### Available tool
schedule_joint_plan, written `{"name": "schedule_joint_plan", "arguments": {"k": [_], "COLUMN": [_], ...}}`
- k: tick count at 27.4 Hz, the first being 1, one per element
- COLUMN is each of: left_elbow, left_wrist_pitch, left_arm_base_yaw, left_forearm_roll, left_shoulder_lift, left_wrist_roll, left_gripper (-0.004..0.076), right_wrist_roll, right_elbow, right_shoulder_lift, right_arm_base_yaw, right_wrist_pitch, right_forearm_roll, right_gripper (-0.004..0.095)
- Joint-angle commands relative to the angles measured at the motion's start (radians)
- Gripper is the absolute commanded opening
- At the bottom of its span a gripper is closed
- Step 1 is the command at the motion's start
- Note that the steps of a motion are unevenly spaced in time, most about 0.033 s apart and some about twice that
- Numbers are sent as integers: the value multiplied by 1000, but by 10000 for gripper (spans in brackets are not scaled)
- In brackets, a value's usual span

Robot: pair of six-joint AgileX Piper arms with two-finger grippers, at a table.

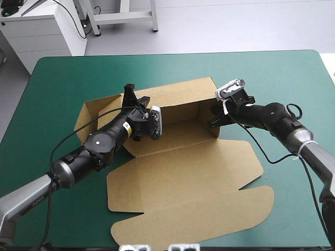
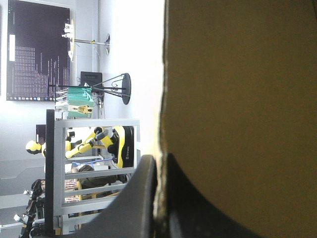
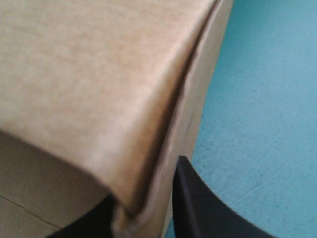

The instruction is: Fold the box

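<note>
Box [image 1: 178, 157] lid by near edge (teal-green cover [image 1: 63, 78] beyond)

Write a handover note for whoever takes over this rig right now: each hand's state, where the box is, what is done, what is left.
Left hand: shut on the box, at the top edge of its far wall.
Right hand: shut on the right end wall.
Box: mid-table on the teal-green cover, lid flat toward the near edge.
Done: far wall and right end wall raised.
Left: the left end flap splays outward; it probably needs raising and tucking.
</note>
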Motion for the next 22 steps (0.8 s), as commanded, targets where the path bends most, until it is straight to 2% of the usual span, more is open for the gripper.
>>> {"name": "schedule_joint_plan", "arguments": {"k": [1,4,7,9,13,16,19,22], "left_elbow": [-20,-20,-20,-20,-20,-20,-20,-20], "left_wrist_pitch": [-19,-31,-36,-44,-59,-55,-47,15], "left_arm_base_yaw": [-4,-4,-6,-6,-15,-49,-104,-244], "left_forearm_roll": [0,0,-2,-2,-4,-4,-4,-7], "left_shoulder_lift": [-26,-26,-28,-28,-28,-38,-68,-121], "left_wrist_roll": [-12,-12,-12,-14,-18,-21,-21,-21], "left_gripper": [-8,-2,51,137,380,492,502,502], "right_wrist_roll": [4,35,61,83,104,109,124,132], "right_elbow": [-43,-43,-43,-43,-43,-43,-43,-43], "right_shoulder_lift": [-46,-46,-46,-46,-46,-46,-46,-46], "right_arm_base_yaw": [3,3,3,3,3,3,3,3], "right_wrist_pitch": [52,9,-19,-27,-32,-34,-35,-35], "right_forearm_roll": [56,56,56,56,56,56,52,52], "right_gripper": [-16,-16,-16,-16,-16,-16,-16,-16]}}
